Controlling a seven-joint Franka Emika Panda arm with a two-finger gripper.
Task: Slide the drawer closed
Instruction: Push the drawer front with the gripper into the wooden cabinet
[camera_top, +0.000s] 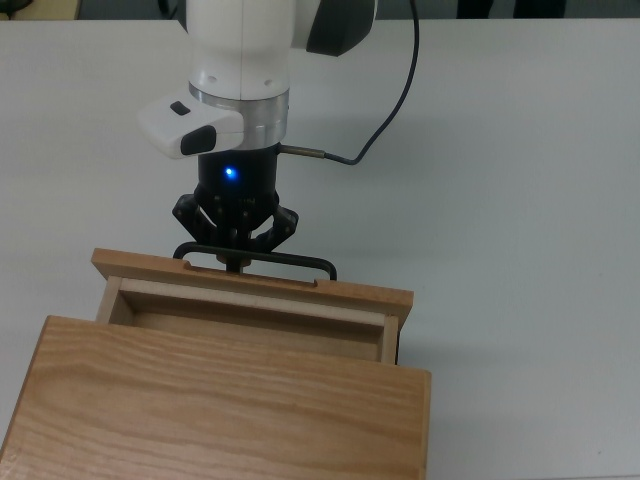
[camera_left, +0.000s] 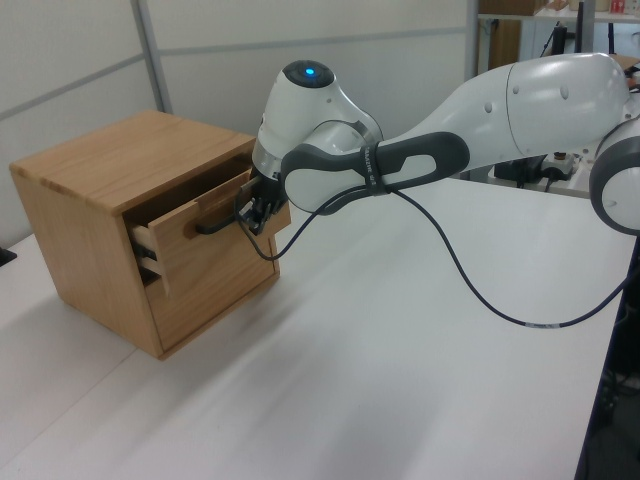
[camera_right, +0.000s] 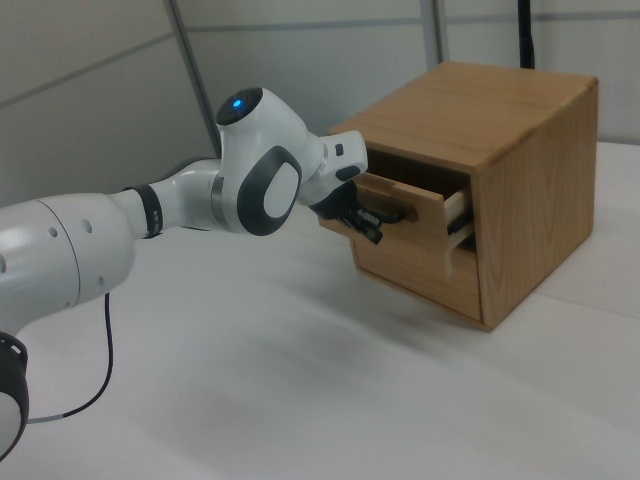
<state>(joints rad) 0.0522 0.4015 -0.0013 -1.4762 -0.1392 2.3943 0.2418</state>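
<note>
The drawer (camera_top: 250, 283) sticks partly out of the wooden cabinet (camera_top: 220, 400), and only a narrow strip of its inside shows. Its thin black bar handle (camera_top: 290, 263) runs along the front panel. My gripper (camera_top: 235, 256) points at the panel with its fingertips close together, pressed against the handle's middle. In the left view the drawer (camera_left: 215, 255) juts out a little, with the gripper (camera_left: 255, 212) at its handle (camera_left: 212, 226). The right view has the drawer (camera_right: 412, 218) and the gripper (camera_right: 366, 226) meeting the same way.
The cabinet (camera_left: 100, 160) stands on a white table (camera_top: 520, 250). A black cable (camera_top: 390, 100) trails from my wrist across the table behind the arm. Grey wall panels (camera_left: 90, 50) stand behind the cabinet.
</note>
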